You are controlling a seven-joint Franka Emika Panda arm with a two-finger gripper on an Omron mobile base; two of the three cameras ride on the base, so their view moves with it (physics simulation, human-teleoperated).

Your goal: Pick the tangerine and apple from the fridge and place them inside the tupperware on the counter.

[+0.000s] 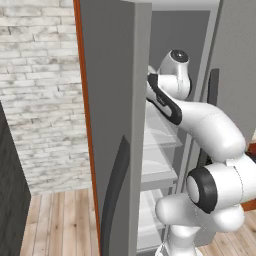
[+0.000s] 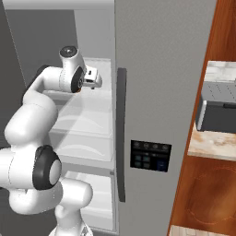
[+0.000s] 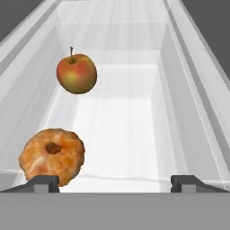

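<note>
In the hand view my gripper [image 3: 114,183] is open wide, its two dark fingertips [image 3: 42,182] far apart, with nothing between them. The tangerine [image 3: 52,156], orange with a brown stem dimple, lies on the white fridge shelf [image 3: 121,130] just ahead of the left fingertip. Farther in and left of centre rests the apple [image 3: 77,74], red with a yellowish patch and a stem. The arm reaches into the open fridge [image 2: 156,92], and the hand [image 2: 92,77] hovers over an upper shelf. The tupperware is out of view.
The open grey fridge door [image 1: 112,125] stands close on the arm's left and the shut door with its dark handle [image 2: 121,133] on its right. Low translucent shelf walls [image 3: 173,90] flank the fruit. A toaster oven [image 2: 216,108] sits on the counter [image 2: 209,140] to the right.
</note>
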